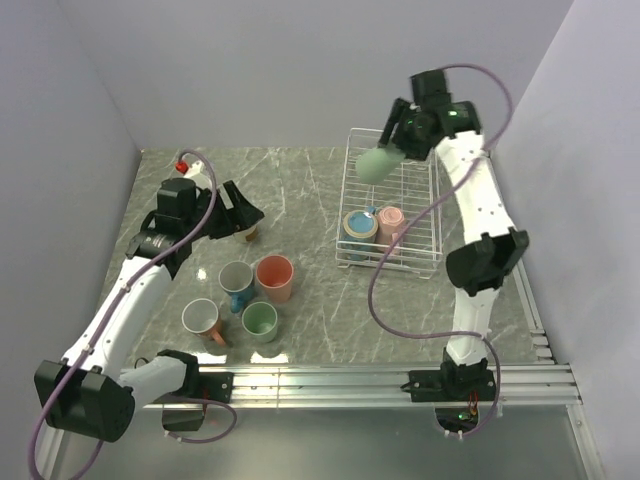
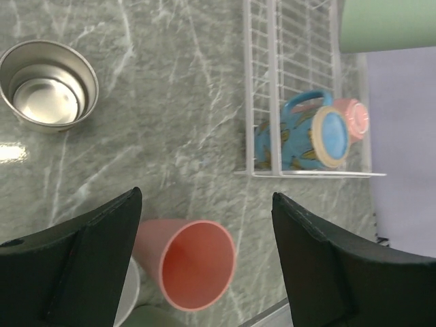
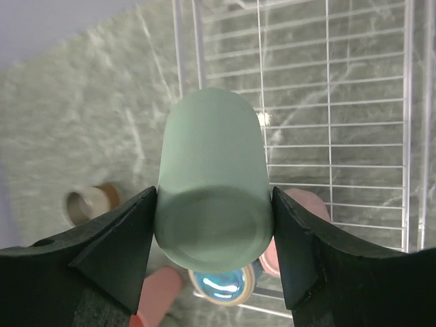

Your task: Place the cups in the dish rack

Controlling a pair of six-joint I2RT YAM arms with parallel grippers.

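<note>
Right gripper (image 3: 212,199) is clamping the pale green cup (image 3: 210,146) across its body, both fingers pressing its sides. The base is facing the wrist camera and the mouth is pointing away, probably so it goes in upside down to drain. The cup is hanging over the far-left part of the dish rack (image 1: 410,190), apparently clear of the wires. The rack, a thin white wire grid with low sides, is sitting on the right of the marbled grey table (image 1: 310,190). The blue patterned cup (image 2: 300,139) and pink cup (image 2: 354,117) are occupying its near end, side by side with bases showing, so the far end is the free space. Left gripper (image 2: 206,204) is spread wide, gripping nothing, hovering over the loose cups on the left, likely lining up the next pick. The salmon cup (image 2: 194,264) is showing between its fingers, smooth and tapered. The metallic cup (image 2: 48,85) is standing upright farther off, shiny inside. The grey cup (image 1: 235,277), second green cup (image 1: 260,320) and orange-handled cup (image 1: 202,317) are waiting near the arm bases.
</note>
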